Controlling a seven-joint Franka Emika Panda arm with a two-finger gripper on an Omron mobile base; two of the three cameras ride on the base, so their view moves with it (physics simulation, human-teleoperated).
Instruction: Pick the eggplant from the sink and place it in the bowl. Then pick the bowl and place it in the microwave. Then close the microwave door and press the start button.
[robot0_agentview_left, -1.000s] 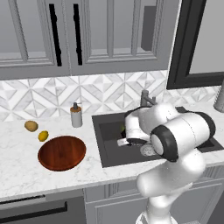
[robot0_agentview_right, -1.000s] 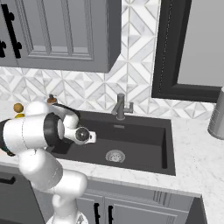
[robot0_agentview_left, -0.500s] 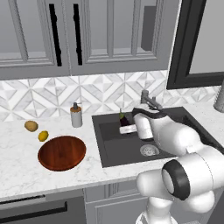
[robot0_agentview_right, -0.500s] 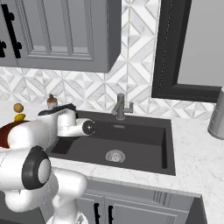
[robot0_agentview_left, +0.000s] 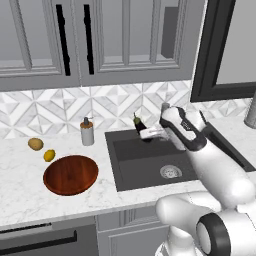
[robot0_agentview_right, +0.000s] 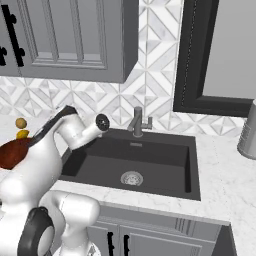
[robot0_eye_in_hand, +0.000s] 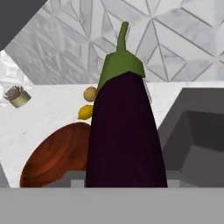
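Observation:
My gripper is shut on the eggplant, a dark purple oblong with a green stem cap, held upright above the back left corner of the sink. In the hand view the eggplant stands right in front of the camera and partly hides the fingertips. The reddish-brown wooden bowl sits on the counter left of the sink, and the bowl lies below and left of the eggplant in the hand view. A black-framed grey pane at the upper right is a window. The microwave is out of view.
A potato and a lemon lie just behind the bowl. A soap dispenser stands by the sink's left rim. The grey faucet rises at the sink's back. A metal canister stands at the far right.
The arm has risen out of the sink basin with the eggplant and swung toward the basin's back left corner. The grip has not changed.

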